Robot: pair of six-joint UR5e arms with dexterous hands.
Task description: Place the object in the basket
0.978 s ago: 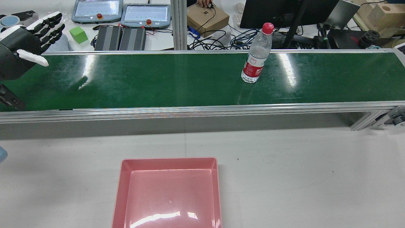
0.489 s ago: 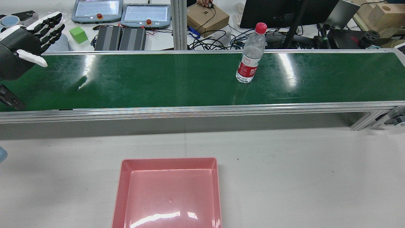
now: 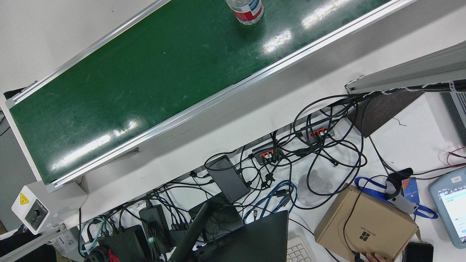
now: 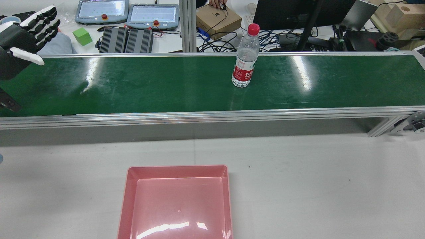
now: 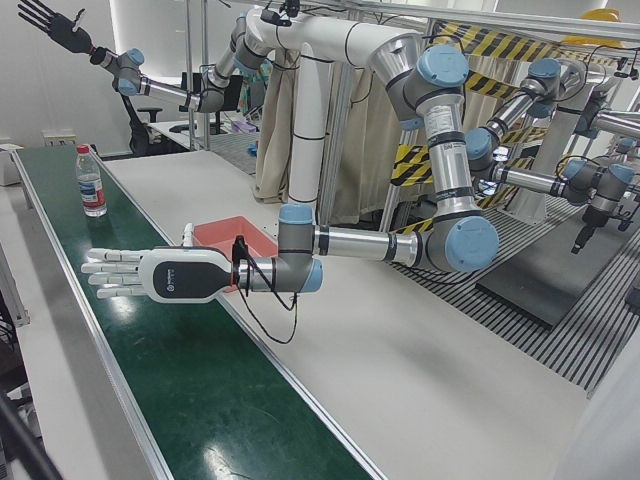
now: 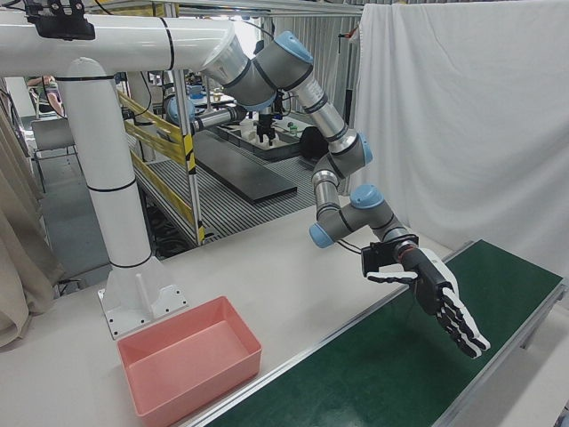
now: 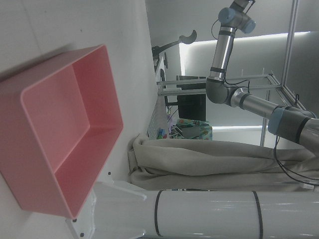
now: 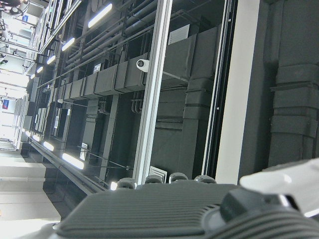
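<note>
basket: pink basket [image 4: 177, 168] sits nearest in the rear view, on the white table [image 4: 298, 186], on the robot's side of the belt. Nothing in it.
belt: green conveyor belt [image 4: 149, 89] runs across the table beyond the basket, with silver rails on both long edges.
left hand: left hand [image 4: 22, 33] hangs above the belt's end at the left edge of the rear view, clear of the belt surface. Fingers [image 4: 41, 20] are straight and fanned out, thumb stuck out to the side, holding nothing. The left-front view shows the same hand [image 5: 150, 275] flat and level over the belt; the right-front view shows it [image 6: 440, 301] with fingers sloping down.
bottle: clear water bottle [image 4: 245, 63] with red cap and red label stands upright on the belt, base about mid-width of the belt. Nothing touches it.
bottle vs left hand: well apart along the belt. The bottle is far to the right of the hand in the rear view, and past the fingertips toward the far end of the belt in the left-front view [image 5: 91, 182]. The basket lies sideways between the two.
right hand: right hand [image 5: 45, 18] is raised high, far off at the back of the left-front view, fingers splayed and holding nothing. Its own camera shows only ceiling.
background: cables, a monitor and a cardboard box [image 4: 217, 20] behind the belt.
</note>
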